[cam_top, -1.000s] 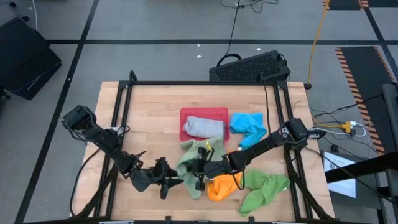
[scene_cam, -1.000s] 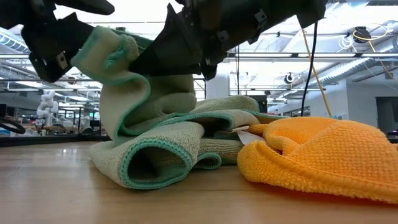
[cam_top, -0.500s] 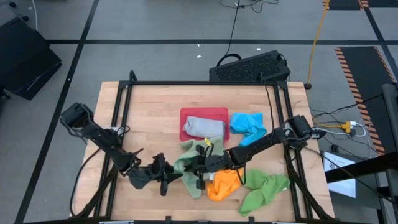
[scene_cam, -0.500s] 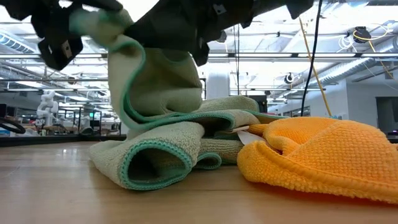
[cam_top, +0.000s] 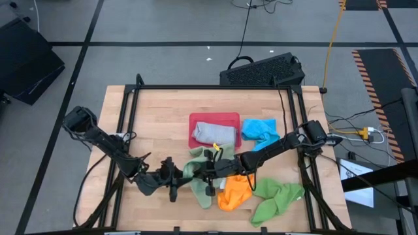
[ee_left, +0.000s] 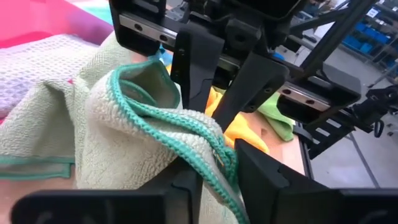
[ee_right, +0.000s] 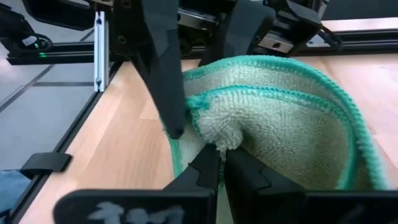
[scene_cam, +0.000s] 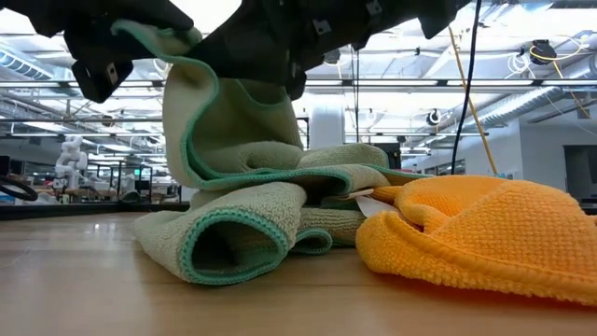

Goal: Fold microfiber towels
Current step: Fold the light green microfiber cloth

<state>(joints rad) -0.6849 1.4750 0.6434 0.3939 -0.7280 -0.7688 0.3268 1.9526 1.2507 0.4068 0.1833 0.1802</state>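
A sage green microfiber towel (cam_top: 194, 175) with a teal hem lies bunched near the table's front middle, and my right gripper holds it up by one end while my left closes on it. My left gripper (cam_top: 175, 183) comes from the left and is closing on its hem. My right gripper (cam_top: 208, 177) comes from the right and is shut on a bunch of it. The towel's lower folds (scene_cam: 233, 247) rest on the table. An orange towel (cam_top: 234, 194) lies against it on the right. A grey towel (cam_top: 212, 134) lies on the red tray (cam_top: 196, 120). My left gripper has the towel's teal hemmed edge (ee_left: 205, 134) between its two closing fingers, coming nearly level from the table's left. The hem curls over between the fingers, and the cloth hangs down from there. My right gripper pinches a bunched fold of the same towel (ee_right: 217, 134) between its fingertips, coming nearly level from the table's right. The held part is lifted clear, and the cloth curves slack down to the folds on the table.
A bright green towel (cam_top: 277, 199) lies at the front right and a bright blue one (cam_top: 261, 132) sits right of the tray. A black frame (cam_top: 127, 124) rims the table. Bare wood shows at the far left and along the front.
Both grippers have risen a little with the towel's held end, and the left one has edged toward the right gripper. The towel's upper part now stands taller and straighter, while its lower folds have stayed on the table.
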